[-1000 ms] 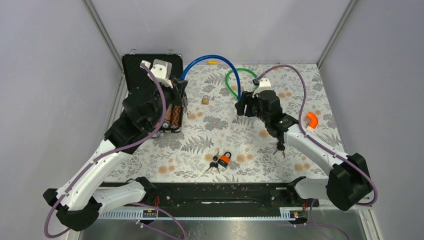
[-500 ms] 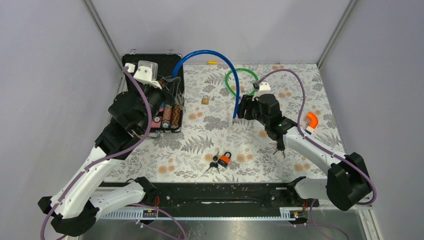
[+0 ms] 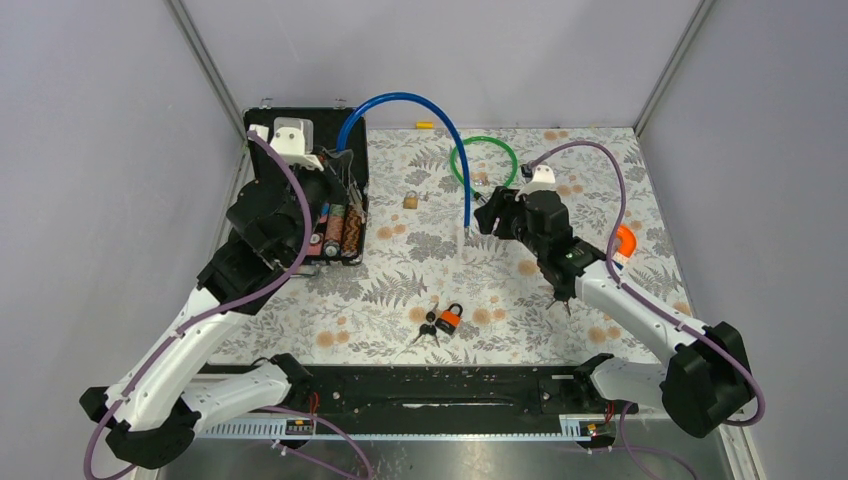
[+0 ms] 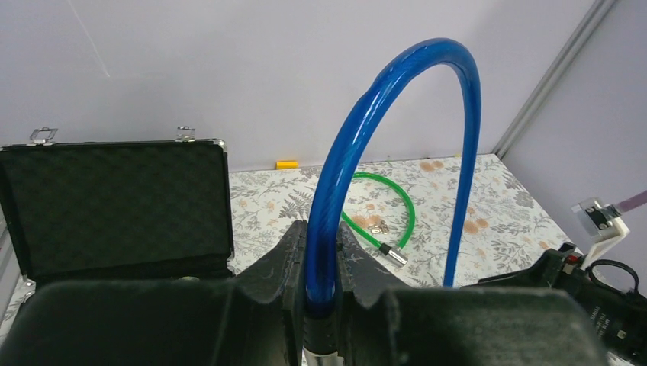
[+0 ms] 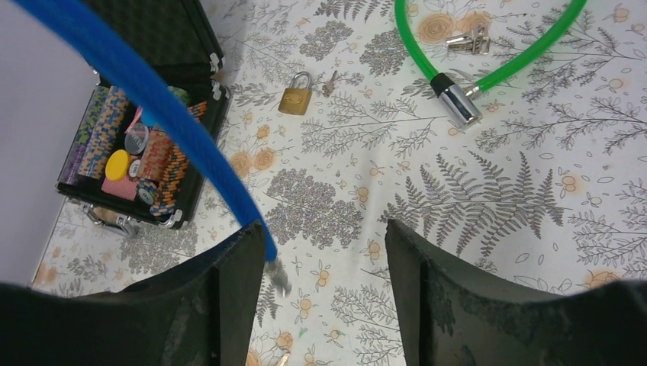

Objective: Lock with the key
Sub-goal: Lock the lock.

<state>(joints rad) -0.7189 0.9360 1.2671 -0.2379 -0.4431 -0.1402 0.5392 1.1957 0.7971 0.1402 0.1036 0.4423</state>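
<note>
My left tool is clamped shut on the blue cable, low on its sheath just above a silver collar that shows between the fingers. The lock barrel itself I cannot see. From that grip the cable stands up, arches over the counter and comes down toward my right side.

My right tool stands open and holds nothing. The cable's free end, a short metal pin, hangs just beside the inner face of its left finger, above the counter and not touching it as far as I can tell.

I judge the cable stiff and springy: it holds its own arch from 1 grip alone, so it will push back when bent and may swing if let go. The plastic sheath looks smooth and likely slippery. The best hold for the right tool is on the sheath just above the pin, leaving the metal bare to steer into the barrel.

Further out, a green cable lies looped on the counter, closed, with small keys beside it. A brass padlock lies near the open case. An orange padlock with keys lies near the front edge. Which key fits the blue lock I cannot tell.
</note>
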